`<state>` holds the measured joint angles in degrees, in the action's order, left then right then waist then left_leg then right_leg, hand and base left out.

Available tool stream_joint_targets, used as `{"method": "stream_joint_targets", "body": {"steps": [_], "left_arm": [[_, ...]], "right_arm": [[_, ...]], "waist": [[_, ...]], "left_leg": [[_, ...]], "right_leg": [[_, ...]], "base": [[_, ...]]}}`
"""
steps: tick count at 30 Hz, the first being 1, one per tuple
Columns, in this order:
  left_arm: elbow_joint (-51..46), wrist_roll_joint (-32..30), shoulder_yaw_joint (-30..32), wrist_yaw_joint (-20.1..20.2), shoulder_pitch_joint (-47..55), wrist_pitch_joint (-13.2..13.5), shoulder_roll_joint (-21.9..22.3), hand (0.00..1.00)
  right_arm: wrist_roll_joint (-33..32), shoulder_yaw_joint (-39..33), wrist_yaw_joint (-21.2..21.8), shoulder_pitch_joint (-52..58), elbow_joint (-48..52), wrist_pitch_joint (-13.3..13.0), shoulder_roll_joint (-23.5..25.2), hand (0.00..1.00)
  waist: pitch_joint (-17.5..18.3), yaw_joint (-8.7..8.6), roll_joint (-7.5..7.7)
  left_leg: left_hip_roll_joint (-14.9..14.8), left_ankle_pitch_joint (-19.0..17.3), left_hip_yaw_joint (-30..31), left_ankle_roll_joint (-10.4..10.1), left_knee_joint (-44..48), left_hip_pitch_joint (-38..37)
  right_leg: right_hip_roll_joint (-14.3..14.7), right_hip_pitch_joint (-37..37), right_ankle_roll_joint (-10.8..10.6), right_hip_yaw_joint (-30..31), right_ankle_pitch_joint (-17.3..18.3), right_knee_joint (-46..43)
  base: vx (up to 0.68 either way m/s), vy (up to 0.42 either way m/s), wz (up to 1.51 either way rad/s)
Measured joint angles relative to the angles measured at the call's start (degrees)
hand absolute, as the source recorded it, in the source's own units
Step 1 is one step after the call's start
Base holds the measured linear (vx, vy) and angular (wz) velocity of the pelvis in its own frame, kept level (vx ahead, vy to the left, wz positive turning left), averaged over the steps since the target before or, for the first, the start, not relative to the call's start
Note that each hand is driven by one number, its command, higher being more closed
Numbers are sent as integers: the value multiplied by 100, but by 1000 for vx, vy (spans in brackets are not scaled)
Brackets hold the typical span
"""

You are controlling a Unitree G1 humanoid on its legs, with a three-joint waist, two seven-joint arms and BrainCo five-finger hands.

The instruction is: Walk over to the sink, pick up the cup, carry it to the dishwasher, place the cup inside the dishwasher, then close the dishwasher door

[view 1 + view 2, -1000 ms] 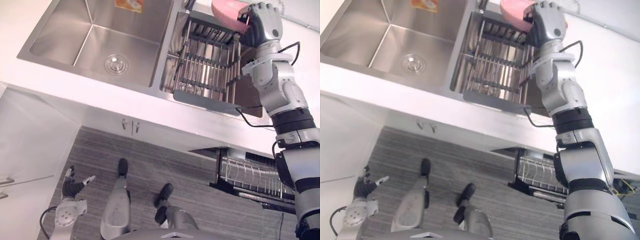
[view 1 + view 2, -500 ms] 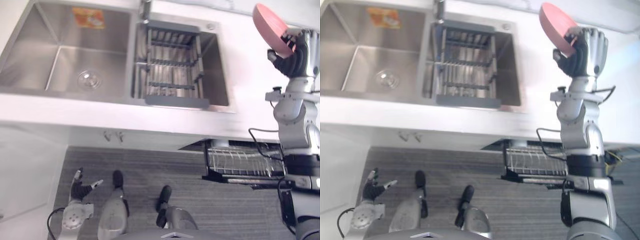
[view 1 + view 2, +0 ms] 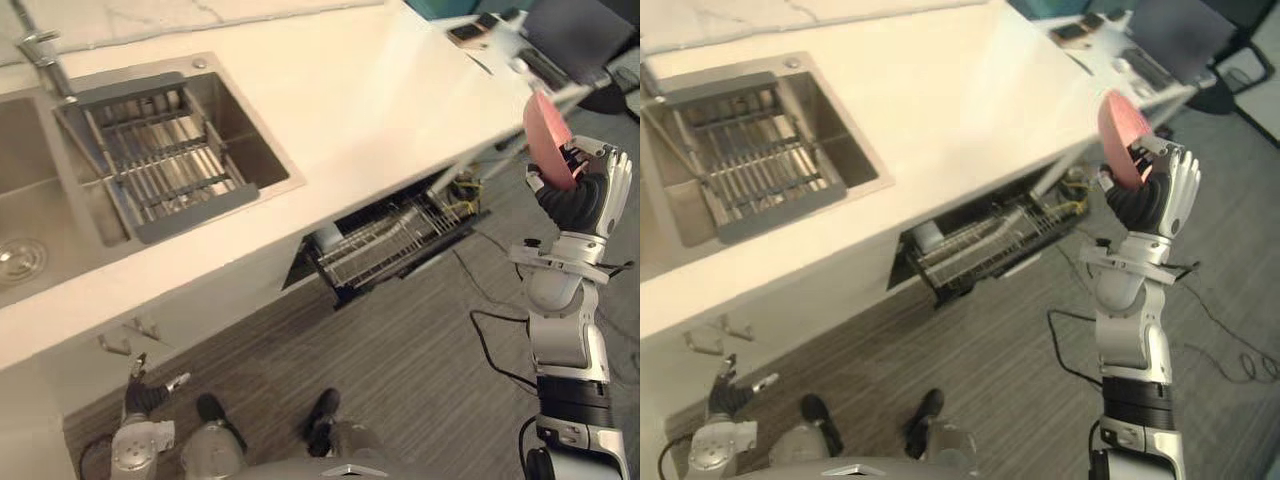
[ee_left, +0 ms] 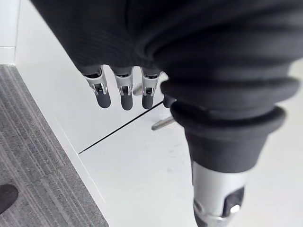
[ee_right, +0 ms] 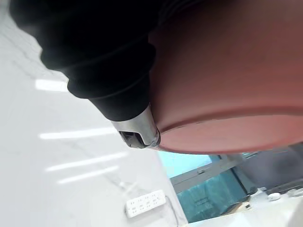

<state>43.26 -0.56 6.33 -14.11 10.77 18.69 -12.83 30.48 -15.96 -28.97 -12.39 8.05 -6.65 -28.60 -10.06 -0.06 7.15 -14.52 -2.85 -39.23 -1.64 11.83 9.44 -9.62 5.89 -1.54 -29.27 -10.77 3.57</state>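
Observation:
My right hand [image 3: 575, 195] is raised to the right of the counter's end, over the grey floor, and is shut on the pink cup [image 3: 545, 125]. The cup stands tilted on edge above the curled fingers, and in the right wrist view its pink wall [image 5: 227, 71] bulges past the hand's dark cover. The dishwasher [image 3: 395, 240] stands open under the counter, left of and below that hand, with its wire rack pulled out. The sink [image 3: 160, 150] with a grey drain rack lies at the far left. My left hand [image 3: 140, 395] hangs low by the cabinets, its fingers [image 4: 124, 92] straight.
The white counter [image 3: 380, 90] runs diagonally between the sink and my right hand. A faucet [image 3: 40, 50] stands behind the sink. Small items [image 3: 468, 32] lie at the counter's far end, and a dark chair [image 3: 580, 40] stands beyond. Grey floor spreads before the dishwasher.
The whole picture has swung, so the sink now sits far left and the dishwasher near centre. My right hand, still shut on the pink cup, is now off the counter, over the floor.

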Motion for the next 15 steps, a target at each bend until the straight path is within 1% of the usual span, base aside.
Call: {"method": "stream_joint_targets", "body": {"steps": [1, 2, 3, 5, 7, 9, 13, 15], "left_arm": [[45, -1, -22, 7, -20, -12, 25, 0], [60, -11, -29, 73, 0, -33, 71, 0], [68, -21, -26, 122, 17, -74, 142, 0], [68, -23, -29, 186, 67, -76, 257, 0], [69, -23, -34, 194, 127, -67, 333, 0], [73, -25, -33, 193, 150, -55, 381, 0], [73, -25, -27, 185, 141, 48, 421, 0], [74, -25, -28, 186, 121, 62, 423, 0]], "right_arm": [[-71, 1, 3, 0, -11, 1, -8, 100], [-216, -1, 11, -3, -9, -3, -50, 100], [-369, -6, 27, -1, -10, -20, -154, 100], [-496, -64, 75, -2, -11, -22, -180, 100], [-602, -66, 167, 4, -11, -22, -174, 100], [-659, -86, 271, 4, -11, -23, -174, 100], [-659, -83, 417, -28, -17, -45, -168, 100], [-658, -55, 474, -227, -127, -54, -169, 100]], "waist": [[-42, 3, -74], [-99, 31, -197], [-151, 31, -305], [-153, 4, -428], [-186, 3, -469], [-220, -4, -481], [-403, 17, -506], [-528, 9, -525]], "left_leg": [[-93, -20, 4, -4, 92, 30], [-236, -34, 14, -31, 238, 52], [-295, 12, 76, -85, 312, 132], [-332, 169, 174, -112, 261, 263], [-337, 289, 180, -130, 179, 316], [-312, 312, 220, -97, 177, 384], [-156, 340, 286, -22, 81, 454], [12, 385, 268, 36, -90, 458]], "right_leg": [[-19, -3, 33, 37, 324, -248], [25, -14, -131, -27, 688, -544], [114, -15, -192, -129, 639, -452], [231, 15, -167, -192, 491, -237], [306, 18, -157, -212, 389, -58], [334, 8, -158, -250, 291, 86], [202, 49, -209, -290, 209, 143], [87, 124, -215, -289, 156, 143]], "base": [[31, 33, -24], [70, -13, -18], [26, -53, -8], [-55, -93, 6], [-46, -49, 3], [-30, 9, 9], [-18, 108, 13], [6, 127, 7]]}}
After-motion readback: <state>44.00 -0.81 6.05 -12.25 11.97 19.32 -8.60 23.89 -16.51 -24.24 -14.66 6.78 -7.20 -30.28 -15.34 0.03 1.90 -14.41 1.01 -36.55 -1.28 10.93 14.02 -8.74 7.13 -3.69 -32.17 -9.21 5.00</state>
